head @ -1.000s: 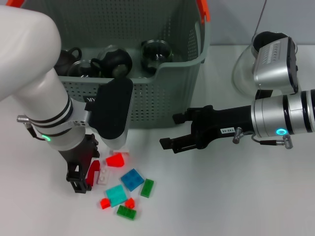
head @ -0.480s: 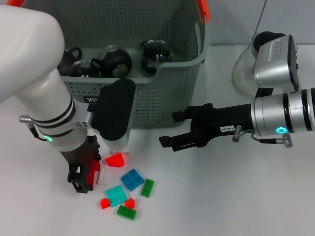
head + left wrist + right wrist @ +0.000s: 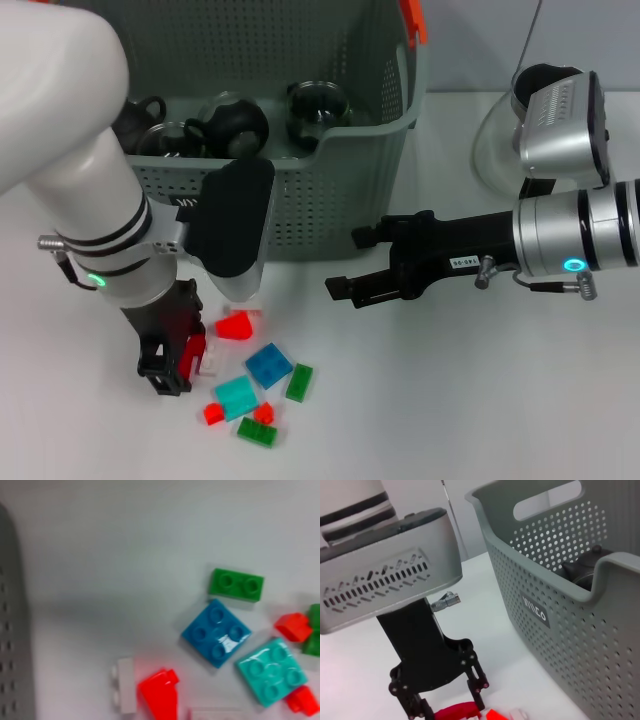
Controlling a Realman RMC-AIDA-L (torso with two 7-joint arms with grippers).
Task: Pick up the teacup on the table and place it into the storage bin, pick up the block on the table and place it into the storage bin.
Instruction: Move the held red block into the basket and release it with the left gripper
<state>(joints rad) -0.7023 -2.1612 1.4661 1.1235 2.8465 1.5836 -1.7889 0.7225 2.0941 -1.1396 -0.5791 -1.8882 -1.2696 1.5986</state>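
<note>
Nearest the robot, on the white table (image 3: pixel 480 400) in front of the storage bin (image 3: pixel 330 190), lies a small scatter of toy bricks: a green block (image 3: pixel 257 432) closest, then a teal block (image 3: pixel 236 397), a blue block (image 3: pixel 269 364) and a second green block (image 3: pixel 299 382) beside it. At the scatter's edge away from the right arm, the left gripper (image 3: pixel 178 362) points straight down with its black fingers clamped on a long red block (image 3: pixel 190 352), which lies lengthwise between them; the right wrist view shows the same red block (image 3: pixel 456 712) pinched between the two fingers. A white block (image 3: pixel 211 358) sits just beside that gripper, and a red sloped block (image 3: pixel 235 325) lies a little nearer the bin's front wall. Off to the bin's other front corner, the right gripper (image 3: pixel 352 264) hovers above the table with its fingers spread apart, holding nothing. Inside the bin, against its front wall, rest several pieces of dark teaware. Beyond the right arm, beside the bin, stands a glass carafe (image 3: pixel 497 140).
</note>
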